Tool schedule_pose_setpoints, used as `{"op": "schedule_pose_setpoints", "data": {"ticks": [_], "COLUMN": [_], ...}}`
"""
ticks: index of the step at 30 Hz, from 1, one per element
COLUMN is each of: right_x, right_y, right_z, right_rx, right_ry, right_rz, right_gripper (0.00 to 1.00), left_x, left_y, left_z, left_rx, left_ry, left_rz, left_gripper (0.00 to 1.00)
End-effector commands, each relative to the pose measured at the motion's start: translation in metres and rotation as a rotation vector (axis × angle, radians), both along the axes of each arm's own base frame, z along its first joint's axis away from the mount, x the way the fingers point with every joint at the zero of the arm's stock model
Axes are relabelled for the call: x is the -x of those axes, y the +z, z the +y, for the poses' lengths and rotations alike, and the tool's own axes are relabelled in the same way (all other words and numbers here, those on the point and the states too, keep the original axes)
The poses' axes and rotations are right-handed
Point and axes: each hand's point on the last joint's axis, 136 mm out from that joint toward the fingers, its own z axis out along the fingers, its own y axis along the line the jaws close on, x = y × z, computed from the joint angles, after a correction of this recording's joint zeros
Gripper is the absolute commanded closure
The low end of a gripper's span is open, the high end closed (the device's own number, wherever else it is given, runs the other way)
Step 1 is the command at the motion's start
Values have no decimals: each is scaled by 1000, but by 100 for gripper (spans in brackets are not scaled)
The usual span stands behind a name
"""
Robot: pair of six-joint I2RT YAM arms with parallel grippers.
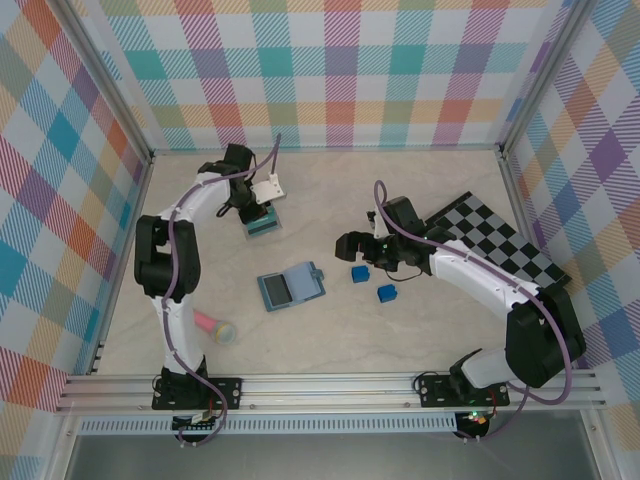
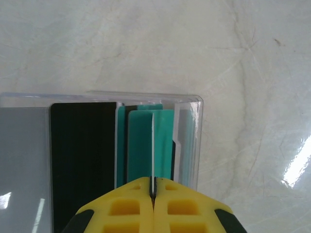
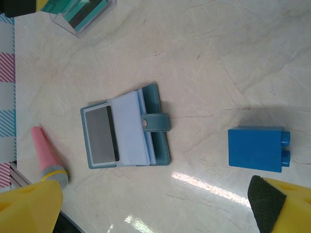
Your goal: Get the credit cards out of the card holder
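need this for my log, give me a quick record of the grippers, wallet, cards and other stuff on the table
left gripper: shut on a teal card, held edge-on at the clear box
right gripper: open, above the table, holding nothing
wallet: lying open, strap undone
grey card: sits in one wallet panel, black stripe showing
clear box contents: more teal cards, one dark card
other items: near blue block, far blue block, pink microphone, checkerboard

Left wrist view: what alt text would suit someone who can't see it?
The left gripper pinches a thin card edge-on over a clear plastic box holding teal cards and a grey-and-black card, on a pale marbled table.
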Motion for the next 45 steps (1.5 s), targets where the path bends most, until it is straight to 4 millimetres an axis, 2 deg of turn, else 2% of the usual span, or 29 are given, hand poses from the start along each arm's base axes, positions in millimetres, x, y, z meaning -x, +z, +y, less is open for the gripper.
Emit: {"op": "schedule_pose_setpoints", "data": {"ticks": [1, 3, 6, 10, 14, 17, 21, 25, 27, 30, 33, 35, 38, 41, 45], "right_x": [0, -1, -3, -3, -3, -2, 1, 8, 14, 22, 28, 30, 29, 27, 24], "right_y": [1, 0, 0, -1, -2, -3, -1, -5, -8, -16, -27, -35, -47, -55, -64], "right_z": [3, 4, 5, 4, 3, 5, 15, 35, 49, 69, 89, 103, 123, 141, 162], "right_rx": [-6, -6, -7, -4, 6, 17, 67, 136, 165, 198, 236, 253, 279, 276, 243], "right_ry": [6, 9, 7, 5, 5, 19, 63, 135, 183, 246, 294, 319, 342, 357, 360], "right_rz": [24, 30, 28, 29, 29, 23, -14, -39, -43, -41, -18, 8, 35, 55, 97], "right_gripper": [0, 0, 0, 0, 0, 0, 0, 1, 3, 6, 15, 23, 28, 28, 29], "left_x": [-1, -3, -13, -26, -33, -39, -44, -36, -27, -3, 24, 42, 76, 104, 128], "left_y": [2, 3, 8, 19, 39, 63, 100, 125, 126, 118, 114, 114, 109, 101, 84], "left_z": [7, 5, 6, 9, 8, 4, 5, 16, 26, 41, 59, 69, 84, 90, 84], "left_rx": [-5, 6, 12, 10, 42, 108, 257, 427, 479, 497, 528, 568, 613, 634, 661], "left_ry": [-10, -9, 28, 70, 105, 173, 346, 579, 708, 879, 1032, 1121, 1283, 1361, 1410], "left_rz": [13, 8, -17, -70, -125, -187, -311, -409, -414, -361, -365, -383, -361, -326, -218], "left_gripper": [100, 96, 77, 63, 60, 59, 57, 56, 55, 54, 50, 43, 23, 16, 9]}}
